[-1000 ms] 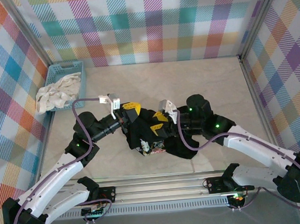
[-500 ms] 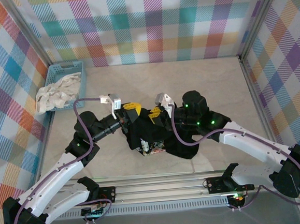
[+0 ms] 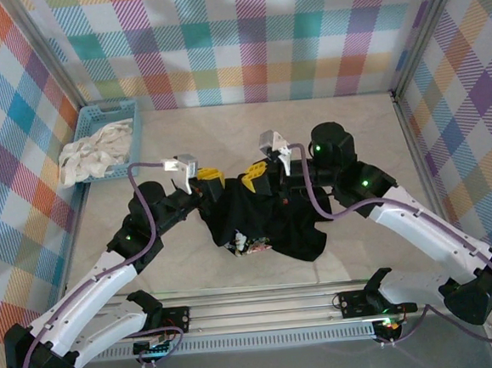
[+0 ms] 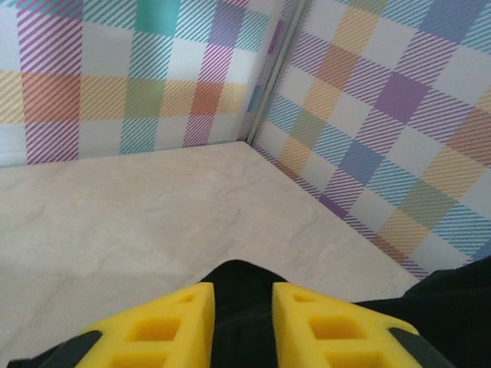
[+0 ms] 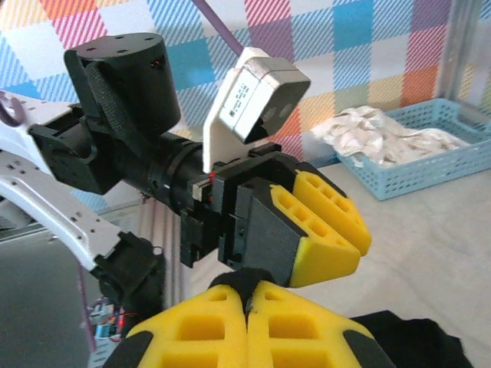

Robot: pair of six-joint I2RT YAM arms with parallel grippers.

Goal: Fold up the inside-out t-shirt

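Black inside-out t-shirt (image 3: 270,225) is bunched mid-desk (image 3: 225,134), slightly toward 6 o'clock, with its multicoloured print at its 7 o'clock edge. Right tool (image 3: 256,176) is at the shirt's 12 o'clock edge, fingers together and pinching a bit of black cloth. Left tool (image 3: 210,177) is at its 11 o'clock corner, fingers a little apart with black cloth in the gap. Blue basket (image 3: 88,124) with white-cream cloth (image 3: 94,153) sits well apart at 10 o'clock.
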